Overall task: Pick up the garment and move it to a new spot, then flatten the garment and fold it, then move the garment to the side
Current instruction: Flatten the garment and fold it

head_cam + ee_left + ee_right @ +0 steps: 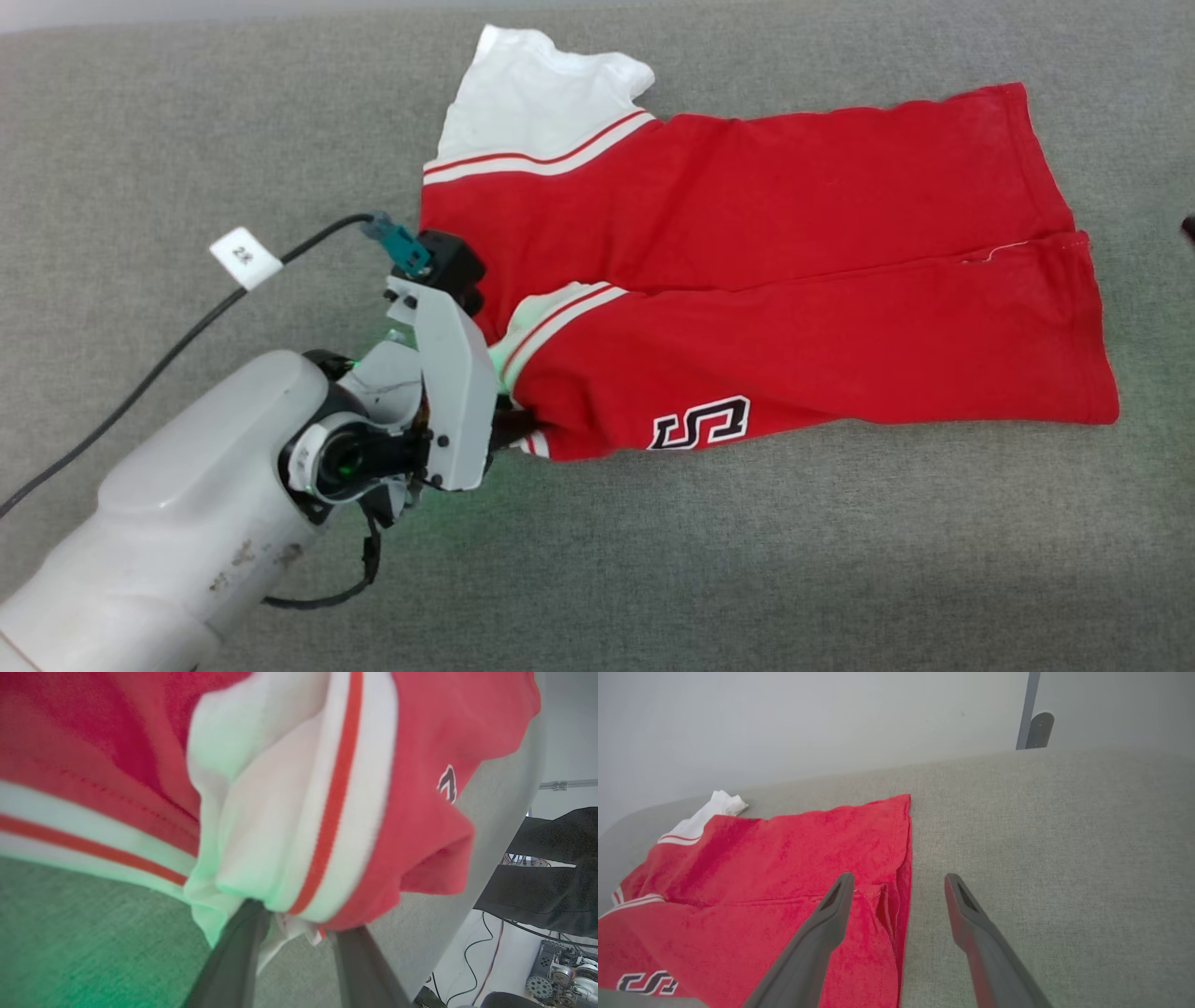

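Left wrist view: left hand straddles the garment (sleeve, blurred), perhaps pinching; right hand spread.

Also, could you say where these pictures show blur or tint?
Left wrist view: the garment is blurred, its white sleeve tinted green; head view: green glow on the grey surface under the left tool; right wrist view: sharp, evenly lit.
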